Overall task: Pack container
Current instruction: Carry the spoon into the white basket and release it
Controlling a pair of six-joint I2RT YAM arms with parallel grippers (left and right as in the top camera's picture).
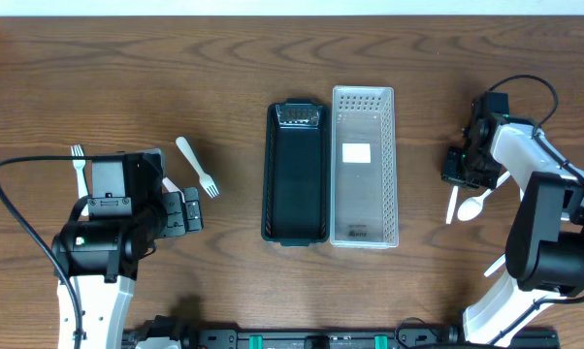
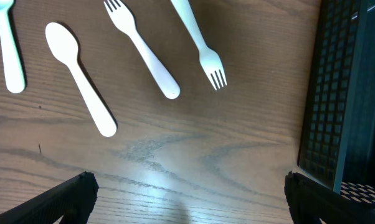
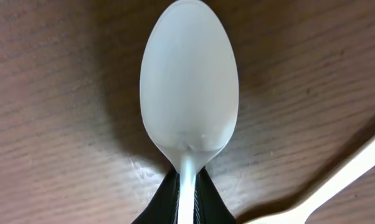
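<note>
A black container (image 1: 295,174) lies in the middle of the table, with a clear perforated tray (image 1: 364,165) against its right side. My right gripper (image 3: 187,199) is shut on the neck of a white spoon (image 3: 189,93), just above the wood; in the overhead view this gripper (image 1: 465,167) is right of the tray. My left gripper (image 2: 187,199) is open and empty over bare wood, and in the overhead view (image 1: 190,210) it is left of the container. Two white forks (image 2: 141,46) (image 2: 200,43) and a white spoon (image 2: 80,78) lie ahead of it.
Another white utensil (image 2: 7,46) lies at the far left. A second white spoon (image 1: 474,206) lies beside the right gripper, and its handle shows in the right wrist view (image 3: 343,174). The black container's wall (image 2: 343,93) is right of the left gripper.
</note>
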